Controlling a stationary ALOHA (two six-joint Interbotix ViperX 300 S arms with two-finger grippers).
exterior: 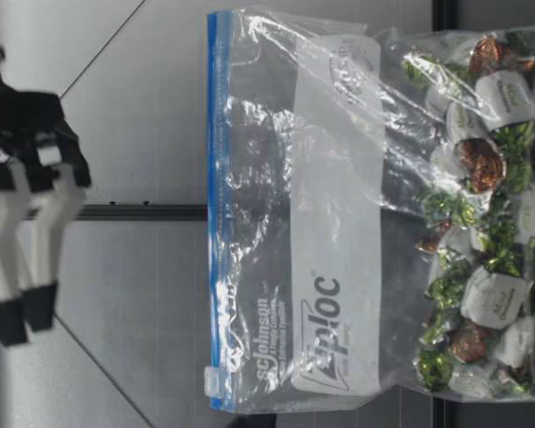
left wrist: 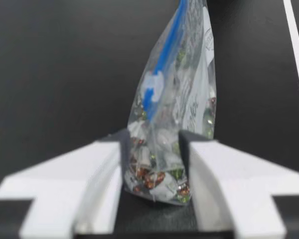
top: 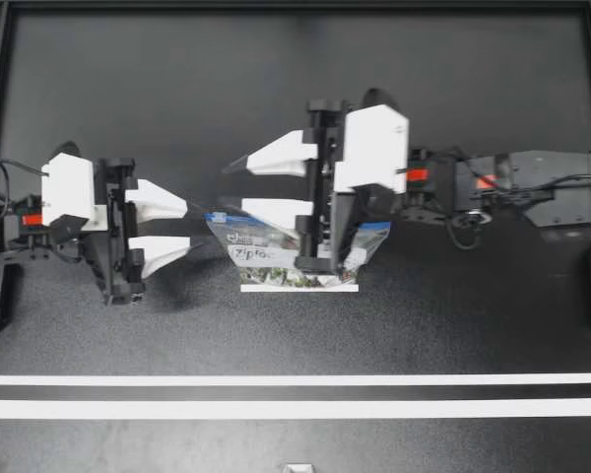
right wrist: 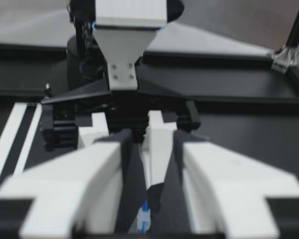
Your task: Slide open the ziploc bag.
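A clear ziploc bag [top: 276, 258] with wrapped sweets in it stands upright on the black table. Its blue zip strip [exterior: 213, 205] runs along its top, and the white slider [exterior: 212, 381] sits at the end toward my left gripper [top: 189, 227]. That gripper is open, and in its wrist view the bag's lower corner [left wrist: 157, 181] lies between the fingers [left wrist: 104, 169], with the slider [left wrist: 153, 87] higher up. My right gripper [top: 234, 187] hangs open above the bag; the slider [right wrist: 144, 219] shows below, between its fingers. In the low view a gripper [exterior: 22, 316] hangs well above the zip.
Two white tape lines [top: 295, 379] cross the table near its front edge. A black frame [top: 295, 5] borders the back and sides. My left arm's body [right wrist: 124, 59] faces the right gripper at close range across the bag.
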